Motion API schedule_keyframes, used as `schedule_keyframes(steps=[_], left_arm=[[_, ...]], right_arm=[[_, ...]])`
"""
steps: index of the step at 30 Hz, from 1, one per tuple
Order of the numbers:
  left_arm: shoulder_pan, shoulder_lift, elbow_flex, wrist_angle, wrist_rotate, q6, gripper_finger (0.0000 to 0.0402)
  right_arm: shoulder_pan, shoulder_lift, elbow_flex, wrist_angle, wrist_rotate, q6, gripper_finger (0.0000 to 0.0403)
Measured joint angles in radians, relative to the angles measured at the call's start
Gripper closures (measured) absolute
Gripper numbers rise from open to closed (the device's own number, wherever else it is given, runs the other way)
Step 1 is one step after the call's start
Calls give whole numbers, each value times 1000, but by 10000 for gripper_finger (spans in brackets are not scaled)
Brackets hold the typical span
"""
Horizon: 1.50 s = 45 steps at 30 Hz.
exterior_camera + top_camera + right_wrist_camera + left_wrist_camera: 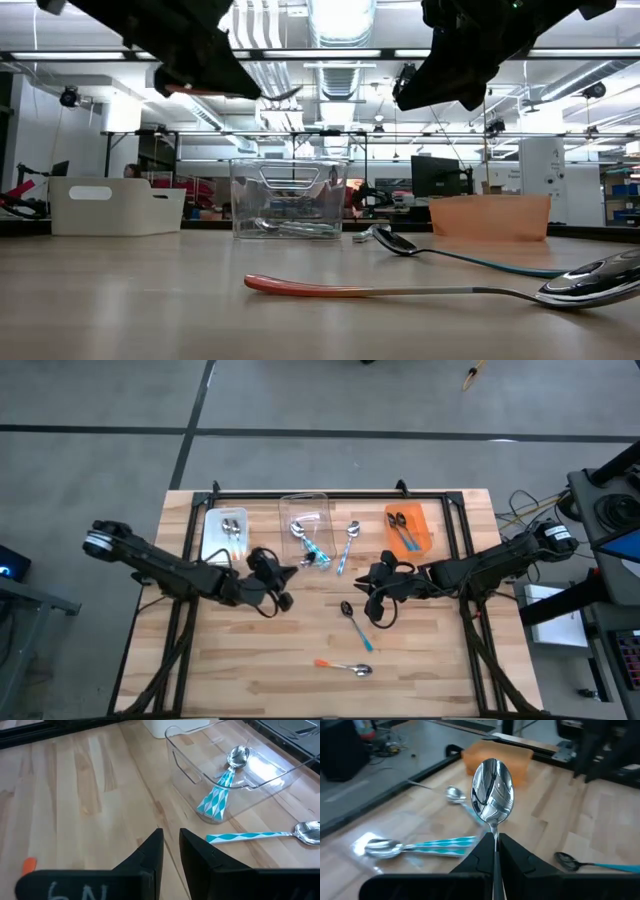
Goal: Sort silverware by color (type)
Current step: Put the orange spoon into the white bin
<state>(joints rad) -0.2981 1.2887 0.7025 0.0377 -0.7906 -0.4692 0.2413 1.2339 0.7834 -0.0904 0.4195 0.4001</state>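
Left claw (pixel 495 851) is clamped on a spoon (pixel 492 795) by its thin handle, bowl pointing outward, hovering at centre-left of the high view near the clear bin (pixel 306 520). These spoons look light, stiff and slick; the narrow handle is probably the surest hold, since a polished bowl would likely slip. Right claw (pixel 171 851) hangs empty with a narrow gap, right of centre above the table (pixel 250 670). Other spoons lie loose on the wood: a teal-handled one (pixel 357 625) below it and an orange-handled one (pixel 343 666) toward the bottom.
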Motion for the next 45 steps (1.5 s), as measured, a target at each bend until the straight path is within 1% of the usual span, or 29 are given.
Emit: schedule_keyframes(steps=[7, 13, 16, 19, 22, 26, 30, 34, 37, 45], left_arm=[[0, -135, 0, -226, -107, -52, 402], [23, -232, 0, -474, -177, -186, 402], [51, -264, 0, -582, -194, -252, 402], [95, -293, 0, -671, -195, -301, 401], [150, -316, 0, -744, -195, -359, 401], [233, -329, -1, -835, -184, -458, 401], [308, -325, -4, -900, -148, -508, 401], [376, -325, -4, -926, -112, -518, 401], [413, -323, -4, -939, -99, -519, 401], [511, -303, -5, -971, -87, -536, 401]], right_arm=[[-20, 0, 0, 21, 0, 0, 361], [-95, 0, 0, 33, 0, -8, 370], [-156, 0, 0, 63, -3, -41, 375], [-231, 0, 0, 117, -36, -108, 376], [-321, 0, 0, 196, -77, -180, 376], [-447, 0, 0, 324, -79, -255, 376], [-556, 0, 0, 431, -79, -303, 376], [-622, -1, 0, 446, -80, -324, 376], [-643, -1, 0, 439, -80, -315, 376], [-643, -1, 0, 448, -81, -273, 376]])
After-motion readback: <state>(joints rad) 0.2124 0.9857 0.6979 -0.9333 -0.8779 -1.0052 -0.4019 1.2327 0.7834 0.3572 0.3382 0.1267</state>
